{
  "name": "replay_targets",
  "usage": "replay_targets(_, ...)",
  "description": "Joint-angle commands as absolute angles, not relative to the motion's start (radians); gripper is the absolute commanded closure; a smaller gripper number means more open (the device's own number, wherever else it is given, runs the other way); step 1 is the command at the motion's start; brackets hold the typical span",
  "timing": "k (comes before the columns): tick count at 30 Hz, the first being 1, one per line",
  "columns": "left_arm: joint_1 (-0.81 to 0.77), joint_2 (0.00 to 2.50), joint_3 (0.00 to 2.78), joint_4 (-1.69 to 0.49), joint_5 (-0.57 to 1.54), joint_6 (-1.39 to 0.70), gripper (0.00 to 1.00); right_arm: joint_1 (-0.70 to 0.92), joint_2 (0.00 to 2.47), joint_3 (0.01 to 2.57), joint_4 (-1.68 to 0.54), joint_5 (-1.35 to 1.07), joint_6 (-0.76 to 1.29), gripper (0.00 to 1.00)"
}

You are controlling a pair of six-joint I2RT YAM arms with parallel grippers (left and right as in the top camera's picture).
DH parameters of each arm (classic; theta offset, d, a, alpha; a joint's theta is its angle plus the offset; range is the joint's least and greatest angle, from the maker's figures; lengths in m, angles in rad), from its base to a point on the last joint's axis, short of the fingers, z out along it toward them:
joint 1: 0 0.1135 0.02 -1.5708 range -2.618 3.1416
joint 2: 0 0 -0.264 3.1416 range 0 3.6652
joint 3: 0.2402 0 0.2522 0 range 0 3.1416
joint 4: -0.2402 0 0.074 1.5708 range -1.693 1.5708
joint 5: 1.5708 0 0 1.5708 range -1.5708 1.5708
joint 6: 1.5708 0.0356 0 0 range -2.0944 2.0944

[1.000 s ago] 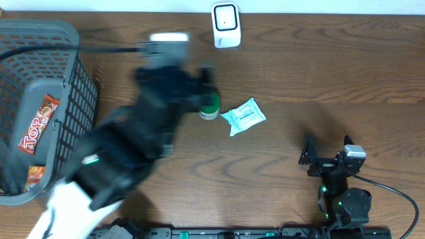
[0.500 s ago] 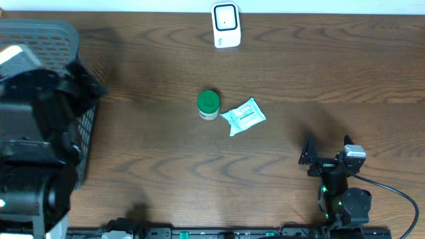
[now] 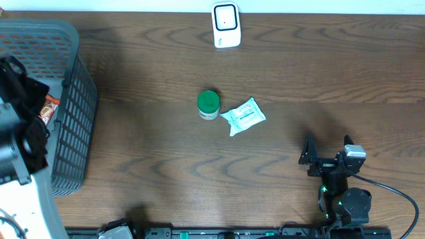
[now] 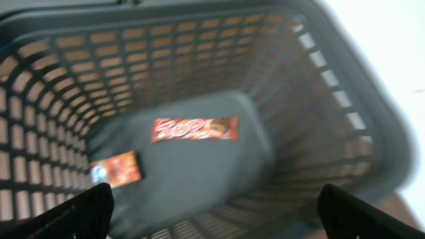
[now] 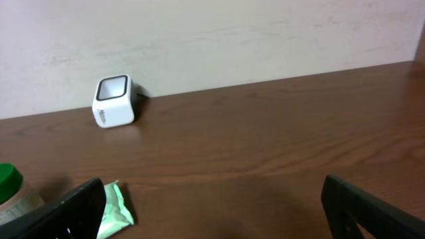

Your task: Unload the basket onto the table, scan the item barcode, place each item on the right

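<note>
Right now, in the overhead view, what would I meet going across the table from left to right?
Grey plastic mesh basket → green-lidded round jar → pale green wipes packet → right gripper, open.

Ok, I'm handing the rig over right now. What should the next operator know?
Left gripper: open, empty, above the basket, looking down into it.
Right gripper: open, empty, low over the table at its near right.
In the basket: Top bar and small orange packet, lying on its floor.
On the table: green-lidded jar and wipes packet close together mid-table; white scanner at the far edge.
Done: cannot tell what has been scanned; nothing is at the scanner.
Left: pick an item and show its barcode to the scanner.
</note>
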State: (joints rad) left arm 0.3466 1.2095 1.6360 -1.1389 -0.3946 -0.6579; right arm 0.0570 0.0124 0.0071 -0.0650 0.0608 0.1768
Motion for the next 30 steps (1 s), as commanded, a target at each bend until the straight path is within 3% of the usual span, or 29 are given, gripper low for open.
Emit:
replay_targets(1, 0.373, 1.262, 1.625, -1.167, -0.416, -0.615, 0.02, 0.066, 0.009, 0.006, -0.068, 0.07, 0.189, 0.01)
replay_targets(4, 0.4, 1.316, 1.625, -1.158, -0.422, -0.609, 0.02, 0.066, 0.009, 0.006, -0.068, 0.07, 0.189, 0.01)
replay_targets(11, 0.553, 1.427, 1.625, -1.155, -0.315, -0.85, 0.02, 0.066, 0.009, 0.006, -0.068, 0.07, 0.189, 0.01)
replay_targets(16, 0.656, 1.526, 1.625, -1.152, -0.273, -0.9, 0.02, 0.066, 0.009, 0.006, -0.068, 0.07, 0.189, 0.01)
replay_targets(25, 0.676, 1.674, 1.625, -1.139, -0.274, -0.919, 0.02, 0.066, 0.009, 0.006, -0.068, 0.07, 0.189, 0.01)
replay_targets(30, 0.676, 1.721, 1.625, -1.113, -0.273, -1.032, 0.02, 0.066, 0.009, 0.006, -0.068, 0.07, 0.189, 0.01)
